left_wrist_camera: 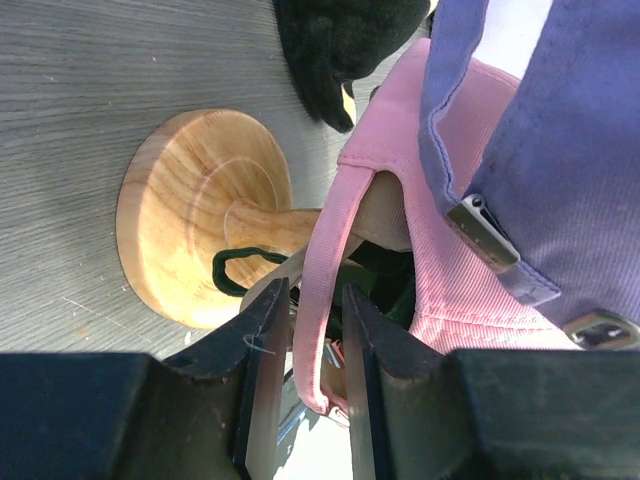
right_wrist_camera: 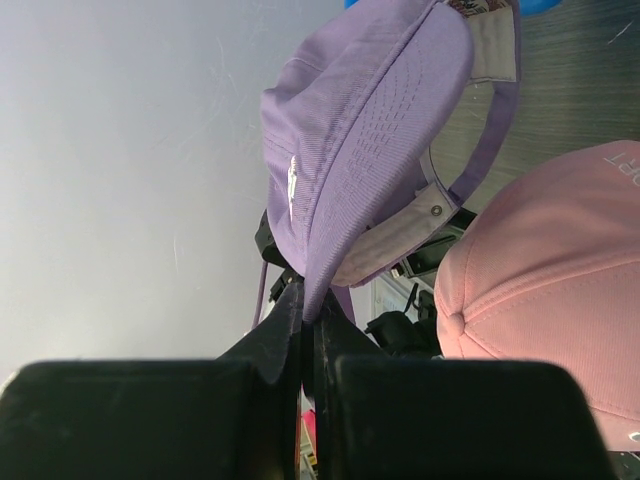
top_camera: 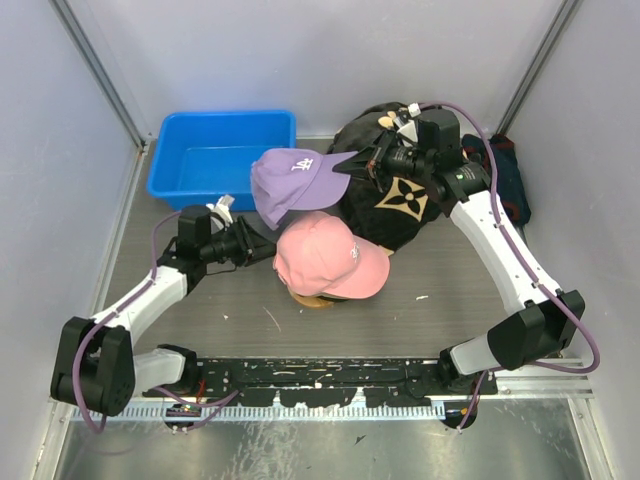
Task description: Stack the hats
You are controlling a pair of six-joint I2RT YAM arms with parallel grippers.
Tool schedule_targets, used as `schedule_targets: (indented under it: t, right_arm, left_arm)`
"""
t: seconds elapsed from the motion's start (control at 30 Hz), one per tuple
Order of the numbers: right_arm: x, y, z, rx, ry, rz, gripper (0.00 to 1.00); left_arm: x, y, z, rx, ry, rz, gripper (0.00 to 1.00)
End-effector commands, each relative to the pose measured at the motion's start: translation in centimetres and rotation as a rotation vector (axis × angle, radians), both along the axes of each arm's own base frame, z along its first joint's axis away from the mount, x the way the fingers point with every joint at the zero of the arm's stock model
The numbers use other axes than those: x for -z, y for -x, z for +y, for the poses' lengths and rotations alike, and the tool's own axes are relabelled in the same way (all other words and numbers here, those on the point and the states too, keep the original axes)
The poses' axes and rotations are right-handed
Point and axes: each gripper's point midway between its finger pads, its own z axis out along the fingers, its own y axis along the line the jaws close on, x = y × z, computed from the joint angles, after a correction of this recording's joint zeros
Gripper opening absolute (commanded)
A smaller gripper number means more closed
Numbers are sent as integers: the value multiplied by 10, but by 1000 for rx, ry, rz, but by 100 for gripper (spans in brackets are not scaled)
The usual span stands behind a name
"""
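The right claw [right_wrist_camera: 310, 335] is clenched on the brim of the purple hat [top_camera: 290, 180], which hangs in the air just far-left of the pink hat [top_camera: 322, 255], between it and the blue bin [top_camera: 225, 116], its crown overlapping the pink hat's far edge in the overhead view. The pink hat sits on top of the wooden stand [left_wrist_camera: 200, 200] near the middle of the desk [top_camera: 450, 280]; the left wrist view shows tan [left_wrist_camera: 390, 215] and dark green [left_wrist_camera: 385, 270] fabric tucked under it, so three hats look stacked already and the purple one is the last. The left claw [left_wrist_camera: 312, 295] has its fingers either side of the pink hat's back band, but I cannot tell whether it is pinching or only straddling it. To do this step well, the purple hat should travel toward the near right until its crown is centred over the pink crown, brims pointing the same way, then go down level so it cups the pile rather than sliding off. Letting go early risks it tipping onto the black cloth [top_camera: 400, 215] at the far right; a steadying hold on the left would help
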Motion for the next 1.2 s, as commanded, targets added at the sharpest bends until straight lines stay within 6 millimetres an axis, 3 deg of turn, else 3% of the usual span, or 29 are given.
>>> schedule_targets:
  t: [0.0, 0.37, 0.8, 1.17]
  right_arm:
    - [-30, 9, -6, -3, -44, -89, 1]
    - [-26, 8, -8, -4, -43, -78, 1]
    - [-28, 12, -7, -8, -61, -68, 1]
    - [-19, 43, -11, -14, -68, -36, 1]
  left_arm:
    - [-11, 9, -3, 44, 8, -43, 34]
    - [-4, 23, 1, 72, -22, -30, 33]
    - [21, 33, 6, 86, -97, 10, 32]
    - [22, 22, 4, 49, -89, 25, 26]
